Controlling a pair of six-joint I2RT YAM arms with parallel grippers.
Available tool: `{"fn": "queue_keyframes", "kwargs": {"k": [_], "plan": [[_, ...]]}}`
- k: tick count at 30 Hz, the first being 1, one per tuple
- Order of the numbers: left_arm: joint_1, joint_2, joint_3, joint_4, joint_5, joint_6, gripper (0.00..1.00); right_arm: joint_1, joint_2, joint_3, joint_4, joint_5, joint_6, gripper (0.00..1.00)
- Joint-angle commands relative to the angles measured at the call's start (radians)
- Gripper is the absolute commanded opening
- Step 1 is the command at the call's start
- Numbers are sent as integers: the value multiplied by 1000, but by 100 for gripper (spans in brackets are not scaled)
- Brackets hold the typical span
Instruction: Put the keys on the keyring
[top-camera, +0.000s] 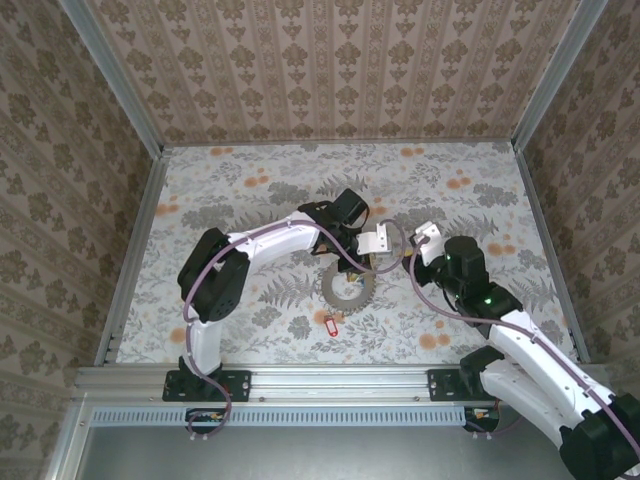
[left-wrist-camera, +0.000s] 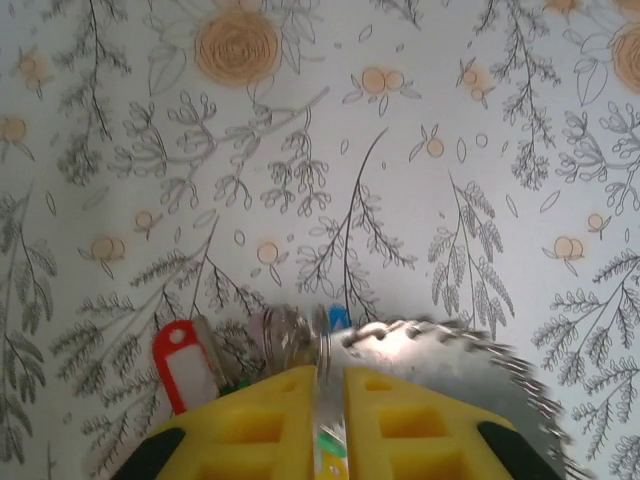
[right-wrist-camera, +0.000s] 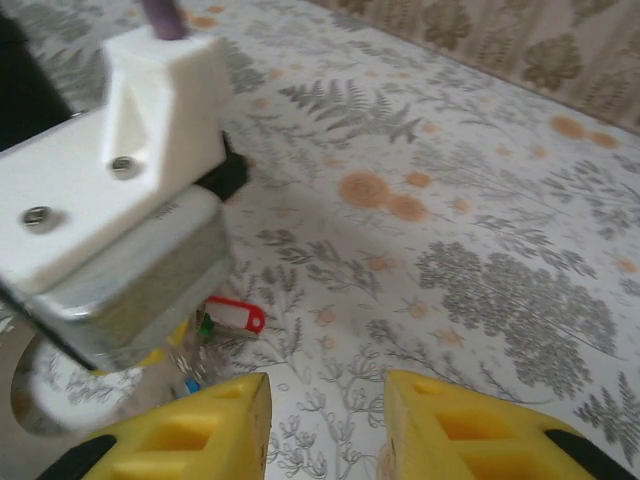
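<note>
Left gripper is above the keyring, mid-table. Right gripper hangs with fingers spread, empty. The keyring is judged heavy and rigid, with loose toothed keys, so grip the bare ring. Count: one keyring, two red-tagged keys just beside it, and one blue tag, partly hidden.

the keyring was silvery grey and saw-toothed; just below it a key bore a red tag with a white insert; the table beneath was pale, printed with grey ferns and orange blossoms; the walls beyond showed brown damask; the left gripper and right gripper had yellow fingers
</note>
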Motion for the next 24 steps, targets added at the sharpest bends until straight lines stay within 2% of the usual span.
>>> {"fn": "queue_keyframes", "kwargs": {"k": [1, 5, 8, 13, 16, 18, 23, 24], "plan": [[-6, -16, 13, 64, 55, -70, 17, -8, -26, -26, 68, 135, 66, 40], [-1, -92, -51, 134, 55, -97, 20, -36, -35, -51, 116, 191, 112, 44], [23, -203, -170, 274, 48, -151, 21, -74, -38, -66, 161, 205, 119, 48], [117, -433, -445, 610, -12, -282, 24, -138, -29, -95, 256, 299, 101, 63], [194, -562, -594, 747, -109, -364, 27, -193, -8, -129, 342, 311, 115, 76], [242, -642, -692, 832, -186, -400, 33, -233, 21, -153, 396, 298, 137, 84], [331, -805, -880, 968, -373, -456, 54, -312, 143, -179, 492, 242, 165, 88], [351, -833, -905, 975, -397, -465, 75, -322, 179, -182, 520, 235, 165, 89]]}}
